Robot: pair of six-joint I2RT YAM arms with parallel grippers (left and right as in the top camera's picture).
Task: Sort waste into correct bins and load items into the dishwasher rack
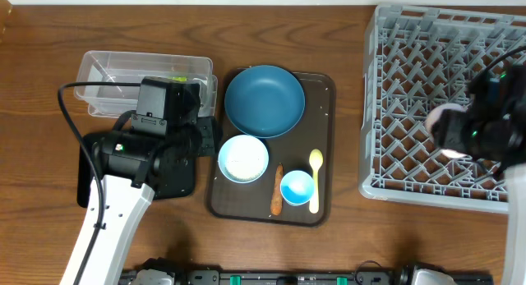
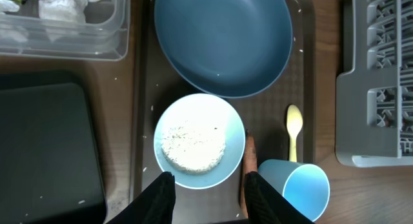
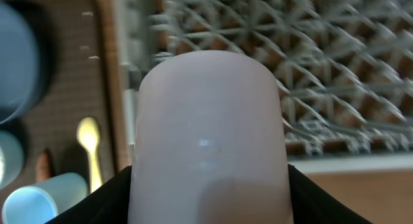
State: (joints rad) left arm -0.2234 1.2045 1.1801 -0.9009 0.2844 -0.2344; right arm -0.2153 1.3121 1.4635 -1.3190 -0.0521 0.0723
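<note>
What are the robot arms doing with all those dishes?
They are tidying up. The right claw holds a pink cup over the grey rack. The left claw hovers open above the bowl, which has rice in it. The plate, blue cup, spoon and carrot stick sit on the brown tray, not yet sorted.

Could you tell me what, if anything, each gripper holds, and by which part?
The right gripper grips the pinkish-white cup by its sides; the left gripper is open and holds nothing.
</note>
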